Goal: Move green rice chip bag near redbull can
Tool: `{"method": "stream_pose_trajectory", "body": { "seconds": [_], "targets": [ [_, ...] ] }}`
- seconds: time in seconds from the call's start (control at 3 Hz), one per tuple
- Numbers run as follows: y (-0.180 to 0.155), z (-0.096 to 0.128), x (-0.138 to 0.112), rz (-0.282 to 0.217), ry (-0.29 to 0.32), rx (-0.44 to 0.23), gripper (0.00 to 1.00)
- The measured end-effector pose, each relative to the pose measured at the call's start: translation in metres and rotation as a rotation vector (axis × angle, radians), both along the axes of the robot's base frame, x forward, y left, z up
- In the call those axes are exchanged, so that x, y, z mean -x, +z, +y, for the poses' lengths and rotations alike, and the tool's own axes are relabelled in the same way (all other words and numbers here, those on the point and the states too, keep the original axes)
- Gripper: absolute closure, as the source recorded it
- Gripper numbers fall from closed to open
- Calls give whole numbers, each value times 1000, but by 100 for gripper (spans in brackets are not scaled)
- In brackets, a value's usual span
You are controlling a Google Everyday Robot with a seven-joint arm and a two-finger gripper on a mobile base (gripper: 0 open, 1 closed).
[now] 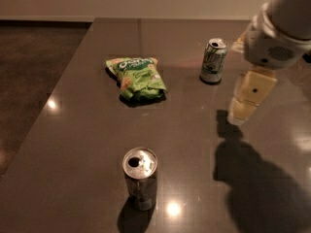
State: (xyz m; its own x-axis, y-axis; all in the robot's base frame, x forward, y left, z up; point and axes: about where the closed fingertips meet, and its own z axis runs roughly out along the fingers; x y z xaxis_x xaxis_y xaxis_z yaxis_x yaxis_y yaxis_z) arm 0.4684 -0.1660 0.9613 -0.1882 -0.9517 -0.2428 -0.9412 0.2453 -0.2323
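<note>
The redbull can (140,177) stood nearest, at six o'clock on the dark table (73,130). The gripper (244,108) hung at three o'clock above the tabletop; it stood fully open. Farther off, the green rice chip bag (138,77) lay at eleven o'clock, well apart from that can. A pale soda can (214,60) stood at one o'clock.

The robot's arm (282,28) is a thick white tube ending in a rounded white housing, which has a small patch of fine perforations on its side. Under the housing is the gripper (245,101), at the right of the view above the dark surface (194,144). It is pale cream, blocky and flat-sided, narrows towards its lower end, and has one small dark dot on its upper face.
</note>
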Motion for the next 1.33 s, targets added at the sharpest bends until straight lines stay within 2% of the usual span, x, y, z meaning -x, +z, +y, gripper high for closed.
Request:
{"method": "stream_pose_trajectory", "body": {
  "seconds": [0.33,1.33],
  "targets": [
    [-15,38,-27,3,-10,-23,0],
    [-68,157,-99,28,-19,-148,0]
  ]
}}
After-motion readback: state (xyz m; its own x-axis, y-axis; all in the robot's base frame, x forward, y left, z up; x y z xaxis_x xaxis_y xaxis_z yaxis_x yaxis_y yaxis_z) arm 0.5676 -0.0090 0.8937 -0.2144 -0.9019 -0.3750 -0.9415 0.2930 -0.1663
